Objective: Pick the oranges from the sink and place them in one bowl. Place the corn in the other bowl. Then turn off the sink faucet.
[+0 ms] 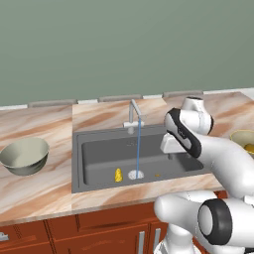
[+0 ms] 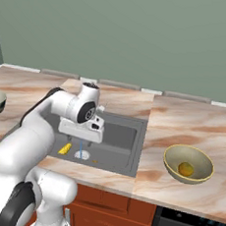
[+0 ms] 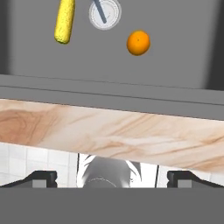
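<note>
One orange (image 3: 138, 42) lies on the floor of the dark-grey sink (image 3: 179, 26), right of the round drain. The yellow corn (image 3: 64, 21) lies left of the drain, also visible from the base as the corn (image 1: 118, 174). My gripper (image 3: 112, 177) is open and empty, hanging above the sink's front part and looking down at the counter strip. A second orange (image 2: 185, 168) rests in the olive-khaki bowl (image 2: 201, 161) on the counter to the right. The pale grey-green bowl (image 1: 25, 155) stands empty to the left. The sink faucet (image 1: 133, 113) is running a thin blue stream onto the drain.
Marbled tan countertop (image 1: 44, 191) surrounds the sink, with wooden cabinet fronts (image 1: 74, 235) below. A green wall rises behind. My own arm (image 1: 218, 154) arches over the right side of the basin.
</note>
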